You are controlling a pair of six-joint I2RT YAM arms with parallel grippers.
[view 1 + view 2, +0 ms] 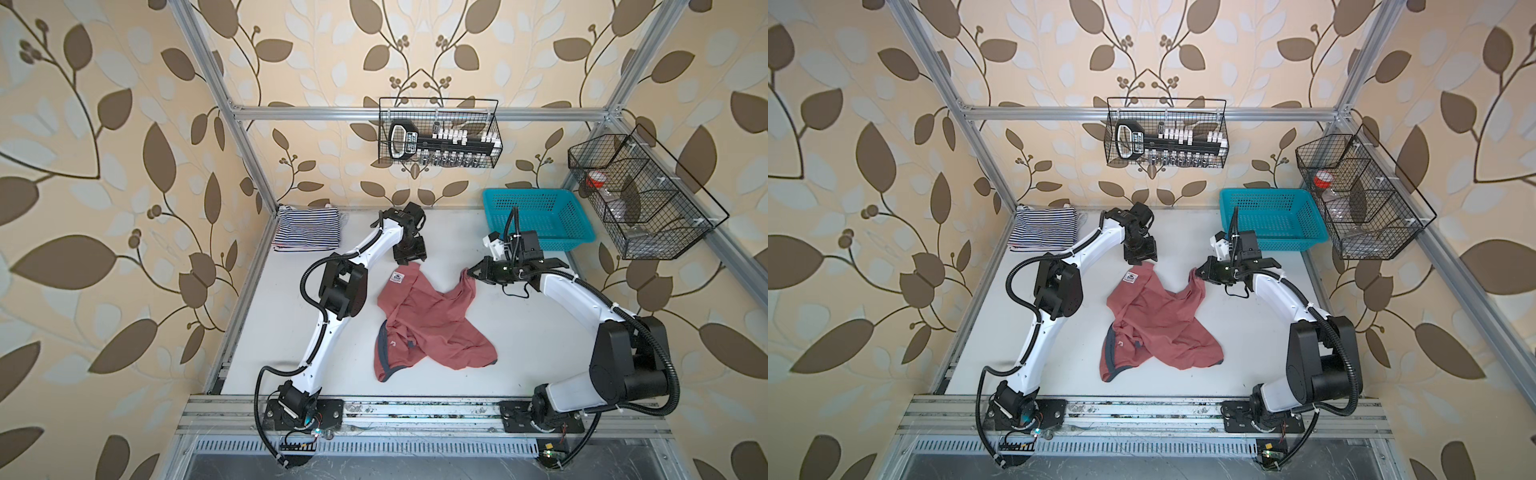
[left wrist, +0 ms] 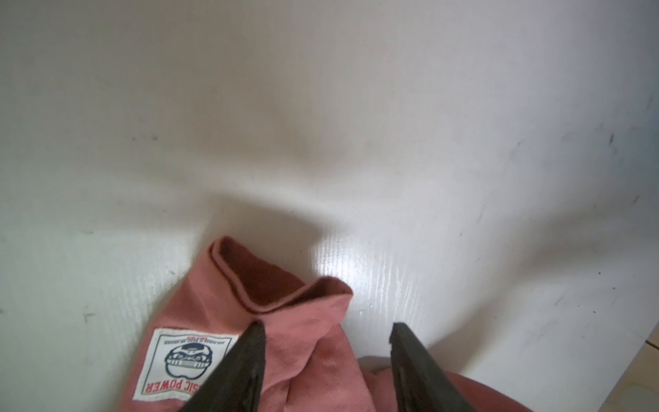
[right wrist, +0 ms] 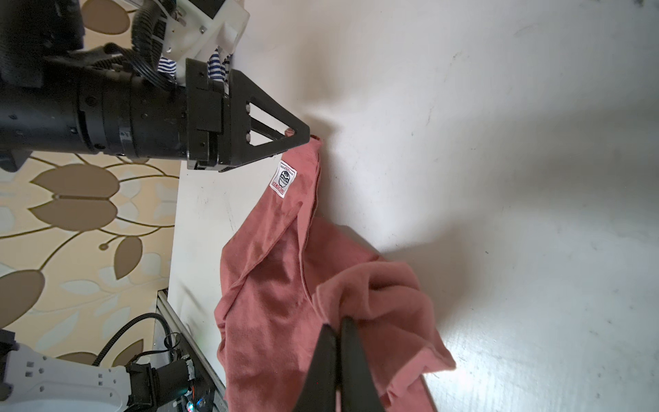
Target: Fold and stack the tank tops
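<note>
Pinching one corner of the dusty red tank top (image 1: pixel 432 324), the right gripper (image 1: pixel 471 272) holds that cloth raised off the white table (image 1: pixel 519 332), fingers pressed together on it. The rest of the shirt lies crumpled mid-table. The left gripper (image 1: pixel 409 261) hangs over another far corner, beside the white patch (image 2: pixel 178 364), its fingers (image 2: pixel 249 356) spread with fabric between them. A folded navy-and-white striped tank top (image 1: pixel 307 228) sits in the far left corner, and a turquoise basket (image 1: pixel 561 245) stands far right.
</note>
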